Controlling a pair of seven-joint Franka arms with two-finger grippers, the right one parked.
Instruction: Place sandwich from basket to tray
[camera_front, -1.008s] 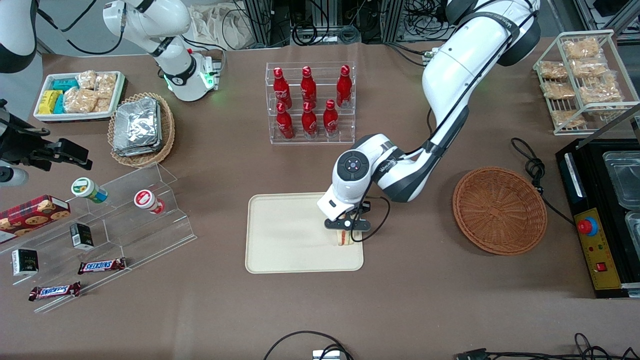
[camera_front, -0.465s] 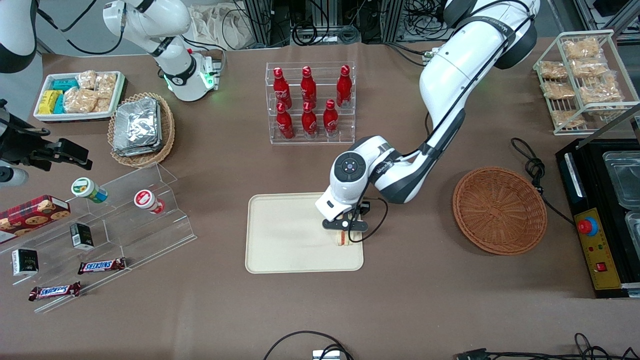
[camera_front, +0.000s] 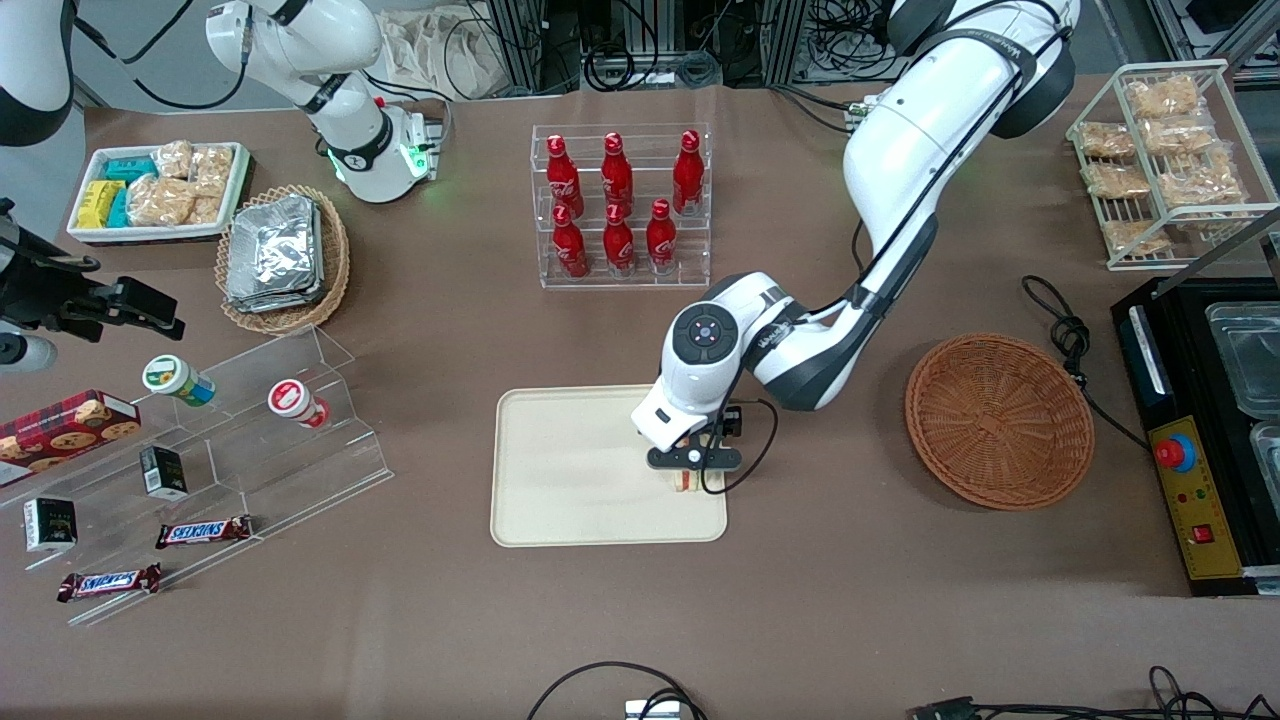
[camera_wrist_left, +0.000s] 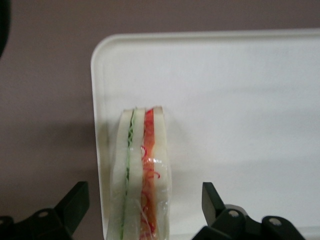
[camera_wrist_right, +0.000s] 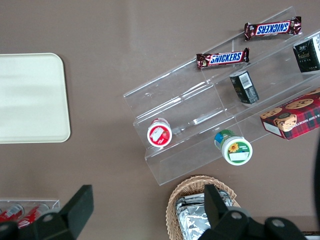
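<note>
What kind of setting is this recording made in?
Probably a lab mock-up of a snack counter: cola bottles in a clear rack, aluminium framing and cables at the table's edge. The gripper, open, straddles the sandwich on the tray.

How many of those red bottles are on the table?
6, all in the clear rack, farther from the front camera than the tray: three on its upper step, three on its lower. None looks hidden. The gripper is open around the sandwich on the tray.

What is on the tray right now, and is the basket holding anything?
The sandwich stands on its edge on the tray, near the rim toward the basket. The claw is open around it, fingers apart from the bread. The basket's visible inside is bare wicker.
</note>
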